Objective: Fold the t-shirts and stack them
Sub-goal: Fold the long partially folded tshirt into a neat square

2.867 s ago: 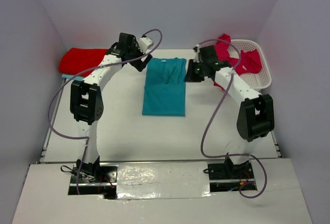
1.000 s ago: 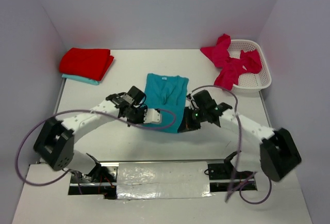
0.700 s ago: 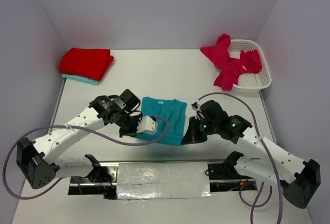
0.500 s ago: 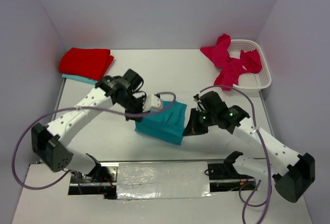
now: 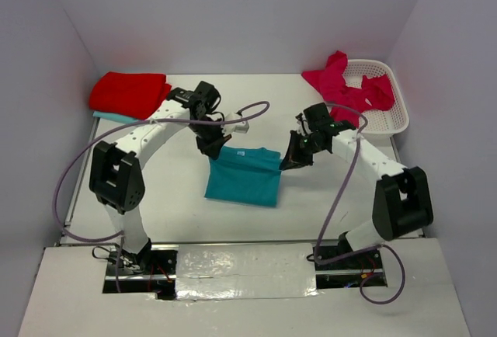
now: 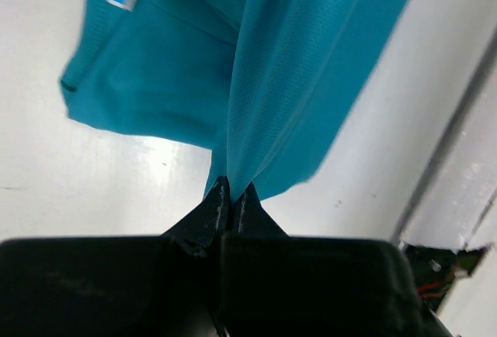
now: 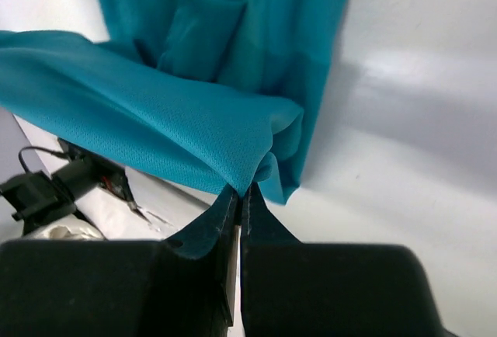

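Top external view shows the teal t-shirt (image 5: 241,183) at the middle of the table (image 5: 167,197), doubled over. Its near edge is raised between the left gripper (image 5: 218,146) and the right gripper (image 5: 287,161), and is being folded over toward the collar at the far edge. Both wrist views show jaws pressed together, each pinching a gathered corner of the teal cloth. The held edge runs left to right, with each arm at its own end. The folded stack (image 5: 128,94), red on teal, sits at the far-left corner, nearer the left arm, and bare table lies between it and the shirt. The magenta shirts (image 5: 342,85) spill from the basket (image 5: 394,125) far right, close to the right arm's path.
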Controlling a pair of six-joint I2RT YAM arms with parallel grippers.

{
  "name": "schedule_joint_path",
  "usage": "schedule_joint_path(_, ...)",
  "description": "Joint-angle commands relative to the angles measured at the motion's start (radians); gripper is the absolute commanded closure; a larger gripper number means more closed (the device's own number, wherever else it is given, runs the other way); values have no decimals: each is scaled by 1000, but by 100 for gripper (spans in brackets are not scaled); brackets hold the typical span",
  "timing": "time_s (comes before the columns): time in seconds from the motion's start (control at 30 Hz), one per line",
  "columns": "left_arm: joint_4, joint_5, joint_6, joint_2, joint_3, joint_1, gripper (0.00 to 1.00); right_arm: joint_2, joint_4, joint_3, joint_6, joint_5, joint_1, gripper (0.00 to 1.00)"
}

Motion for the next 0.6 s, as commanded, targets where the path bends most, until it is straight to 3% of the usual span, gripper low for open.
schedule_joint_path(0.0,46,-108,-45,76,56,62,97,84,14,73,-70,37,-59,100)
schedule_joint_path(0.07,75,-137,-73,131,74,77,94,154,37,105,-64,31,-81,100)
schedule_joint_path(0.1,81,-145,-93,150,89,88,86,177,44,144,-63,29,-87,99)
schedule_joint_path(0.17,133,-186,-114,188,88,94,73,254,52,188,-52,46,-98,81)
schedule_joint_path(0.23,176,-210,-134,220,88,96,32,306,61,251,-48,31,-101,62)
schedule_joint_path(0.27,219,-226,-142,231,102,99,21,356,61,296,-40,30,-101,51)
schedule_joint_path(0.3,234,-233,-160,243,117,105,1,380,63,324,-38,35,-102,48)
schedule_joint_path(0.43,244,-277,-245,326,286,148,1,502,-24,523,-61,144,-109,42)
schedule_joint_path(0.47,238,-280,-268,332,366,163,1,503,-41,598,-81,191,-109,42)
schedule_joint_path(0.57,233,-231,-353,296,406,229,1,429,-41,610,-109,248,-102,42)
